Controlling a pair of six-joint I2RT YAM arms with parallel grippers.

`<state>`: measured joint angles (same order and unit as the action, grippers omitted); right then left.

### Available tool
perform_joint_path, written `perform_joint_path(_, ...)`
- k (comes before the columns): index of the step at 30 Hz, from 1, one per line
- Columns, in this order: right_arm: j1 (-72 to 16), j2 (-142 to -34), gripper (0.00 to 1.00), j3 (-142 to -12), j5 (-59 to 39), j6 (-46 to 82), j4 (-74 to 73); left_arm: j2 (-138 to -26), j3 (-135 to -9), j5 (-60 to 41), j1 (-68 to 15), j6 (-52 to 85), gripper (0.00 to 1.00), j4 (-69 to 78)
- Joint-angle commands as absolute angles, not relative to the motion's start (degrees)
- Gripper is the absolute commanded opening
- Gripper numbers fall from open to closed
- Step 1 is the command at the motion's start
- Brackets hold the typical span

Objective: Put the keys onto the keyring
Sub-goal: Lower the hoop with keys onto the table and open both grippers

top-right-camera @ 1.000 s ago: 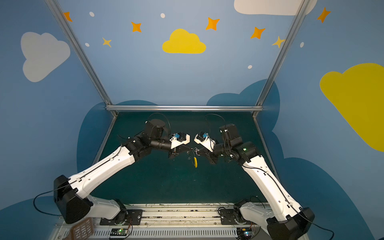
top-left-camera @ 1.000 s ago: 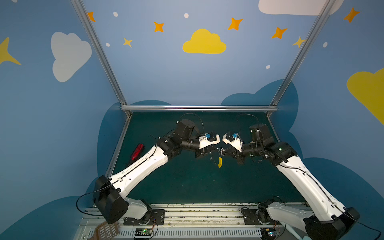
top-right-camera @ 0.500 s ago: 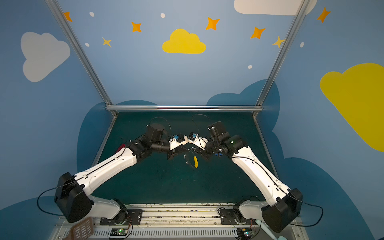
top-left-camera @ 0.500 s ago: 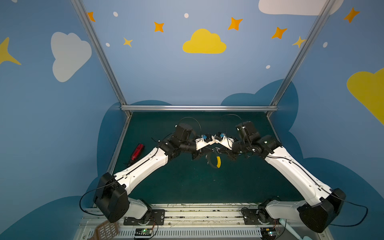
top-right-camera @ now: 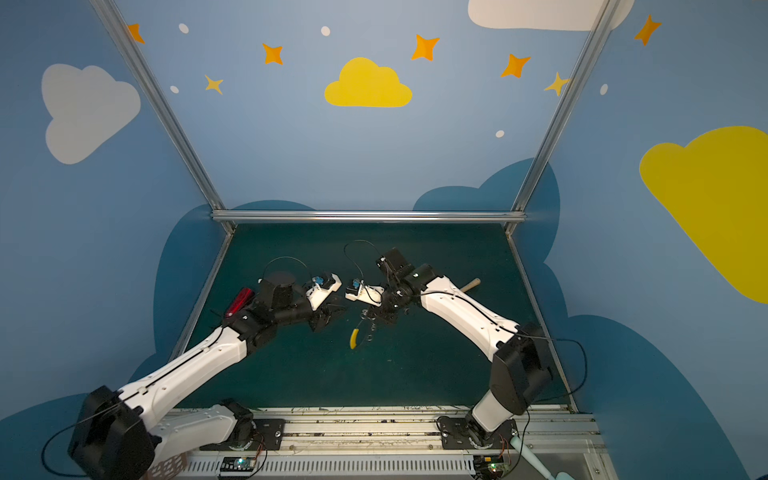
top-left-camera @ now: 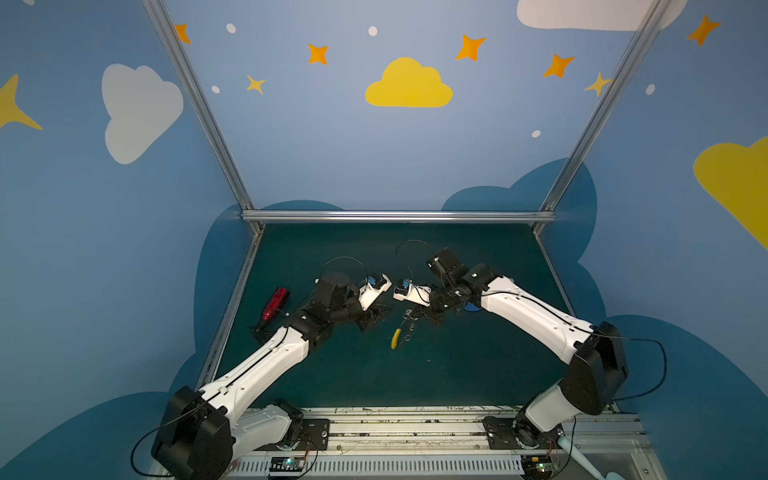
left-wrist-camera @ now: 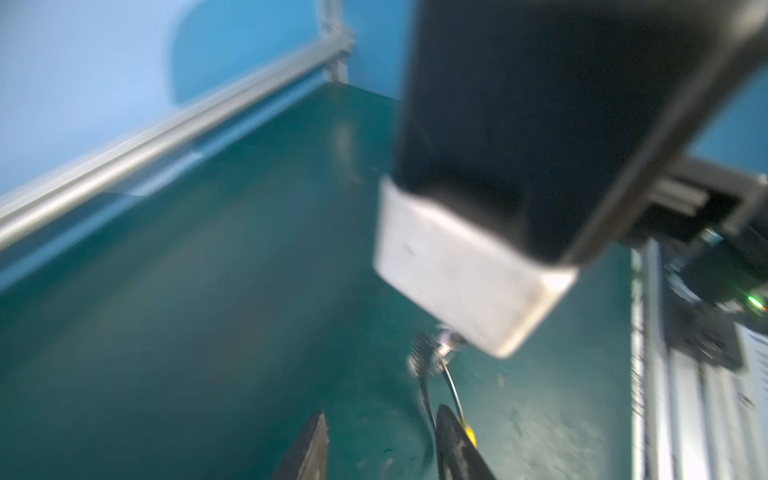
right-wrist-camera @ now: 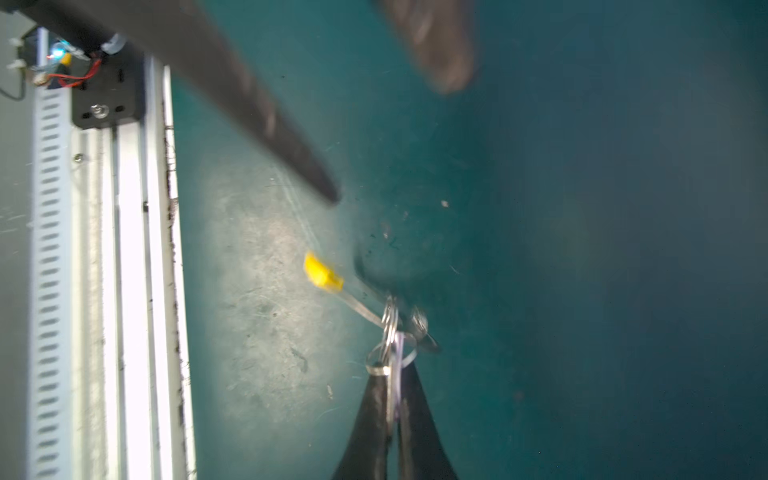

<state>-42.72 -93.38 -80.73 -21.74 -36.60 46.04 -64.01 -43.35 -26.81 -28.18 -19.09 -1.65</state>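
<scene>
The left gripper has just let go and drawn back from the keyring; its jaws stand parted with nothing between them. The right gripper stays clamped on the silver metal on the keyring, the yellow arc hanging lowest. Among the keyring's silver loops dangles what looks like the key (blur hides whether it is truly threaded, and no white tag shows). The threading onto the keyring is probably done, but it wants checking.

Paired high front views; close wrist-cams.
</scene>
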Motion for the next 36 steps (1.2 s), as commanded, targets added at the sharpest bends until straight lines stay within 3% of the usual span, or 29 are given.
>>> perform_joint_path(1,-43.9,-95.1,0.0,-86.7,-24.7,-38.9,52.3,-60.6,-42.3,-19.0,-26.1,-15.3,0.48,0.4)
perform_joint_path(10,-42.8,-102.3,0.0,-88.0,-14.0,-39.2,55.2,-66.1,-43.2,-14.0,-23.8,-12.9,0.52,0.3)
perform_joint_path(30,-30.9,-120.1,0.0,-91.4,-5.6,-43.8,59.8,-84.5,-53.7,-18.0,-22.9,-15.1,0.54,-1.7)
perform_joint_path(33,-30.5,-122.5,0.04,-93.5,-5.9,-41.5,60.1,-84.8,-53.8,-18.4,-21.8,-14.6,0.55,-1.4)
perform_joint_path(34,-30.4,-122.5,0.07,-93.6,-5.3,-40.3,59.5,-84.7,-53.7,-18.2,-21.3,-14.4,0.55,-1.3)
perform_joint_path(35,-30.0,-122.4,0.24,-93.7,-5.8,-39.5,59.3,-84.5,-53.5,-18.1,-20.7,-14.2,0.57,-1.3)
perform_joint_path(36,-29.7,-121.9,0.66,-93.7,-6.0,-38.6,58.5,-84.2,-53.1,-17.8,-20.1,-13.8,0.58,-0.9)
